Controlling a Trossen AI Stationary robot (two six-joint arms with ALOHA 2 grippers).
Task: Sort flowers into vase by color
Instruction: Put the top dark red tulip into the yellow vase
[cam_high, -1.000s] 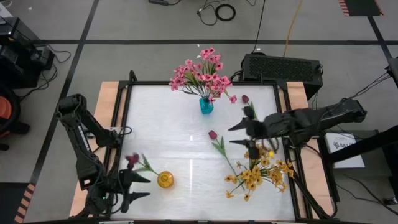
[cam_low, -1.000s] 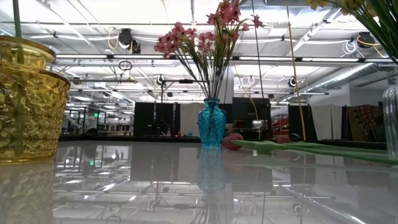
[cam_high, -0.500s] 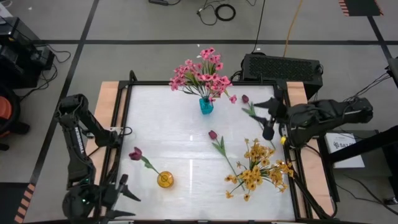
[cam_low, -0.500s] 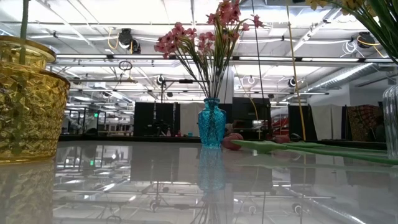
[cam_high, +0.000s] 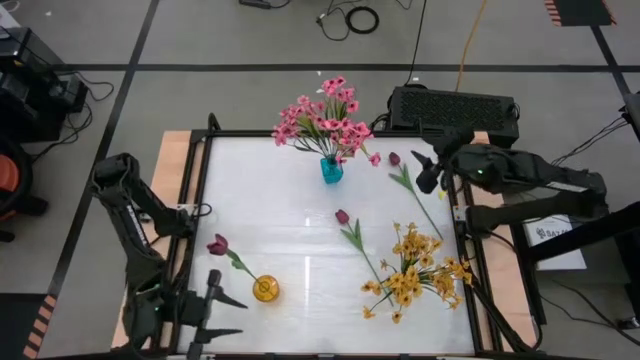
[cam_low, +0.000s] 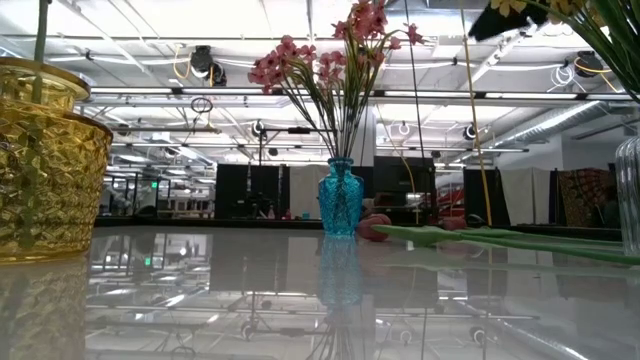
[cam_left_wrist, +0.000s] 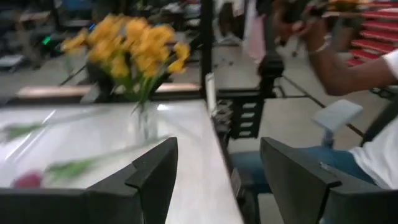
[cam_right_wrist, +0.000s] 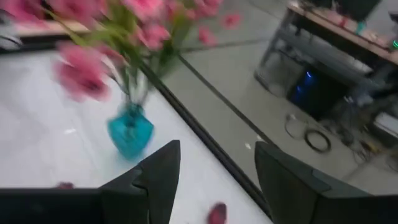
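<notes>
**A:** From the high view, which tulip is nearest an arm?

**B:** The far tulip (cam_high: 403, 176) lies flat on the table (cam_high: 270, 215), bud toward the far edge, stem running back toward the near right. The right pincer (cam_high: 428, 170) hangs just beside it on its right, fingers parted, holding nothing. That arm is clearly the nearer one.

**A:** And the other loose one?

**B:** The middle tulip (cam_high: 350, 232) lies near the table's centre, on a similar slant, between the teal vase (cam_high: 331, 169) of pink flowers (cam_high: 323, 117) and the yellow flowers (cam_high: 412, 272). The left pincer (cam_high: 222, 318) sits at the near left corner, open and empty, close to the amber vase (cam_high: 265, 289), which already has a tulip (cam_high: 218, 245) leaning out of it.

**A:** The low view?

**B:** The amber vase (cam_low: 45, 160) fills the left, the teal vase (cam_low: 340, 198) stands mid-table, and green stems (cam_low: 500, 242) lie flat behind to the right. A dark shape at the top right may be an arm; I cannot tell.

**A:** Left wrist view?

**B:** Its open fingers (cam_left_wrist: 149, 180) look across at the yellow flowers (cam_left_wrist: 127, 46) and a lying tulip (cam_left_wrist: 56, 171). A person's arm (cam_left_wrist: 345, 65) shows beyond the table.

**A:** Right wrist view?

**B:** Open fingers (cam_right_wrist: 158, 171) face the teal vase (cam_right_wrist: 130, 132); a maroon bud (cam_right_wrist: 217, 214) lies just ahead between them. I judge a grasp across that stem comes next.
</notes>
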